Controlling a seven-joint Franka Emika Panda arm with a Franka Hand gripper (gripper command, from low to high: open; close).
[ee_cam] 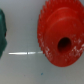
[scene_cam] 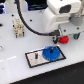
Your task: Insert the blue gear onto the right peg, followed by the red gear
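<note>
blue gear (scene_cam: pixel 50 52) seated on grey plate (scene_cam: pixel 35 58) on white table (scene_cam: pixel 15 70) | red gear (scene_cam: pixel 64 39) on table beyond plate, directly under gripper (scene_cam: pixel 64 34) | gripper state: cannot tell | wrist view: red gear (ee_cam: pixel 61 34) fills upper right of frame

The exterior view looks down at a slant from above and some way off, taking in a wide stretch of the white table (scene_cam: pixel 10 65), with the arm filling the upper part toward the exterior view's right. The grey plate (scene_cam: pixel 35 58) lies near the table's nearer edge.

The wrist view faces almost straight down and sits very close to the tabletop (close enough that everything is blurred). The red gear (ee_cam: pixel 61 35) fills much of it, with a dark green thing (ee_cam: pixel 2 35) cut off at the frame edge.

Both views share the red gear (scene_cam: pixel 64 39) and the bare table (ee_cam: pixel 25 62) beside it.
</note>
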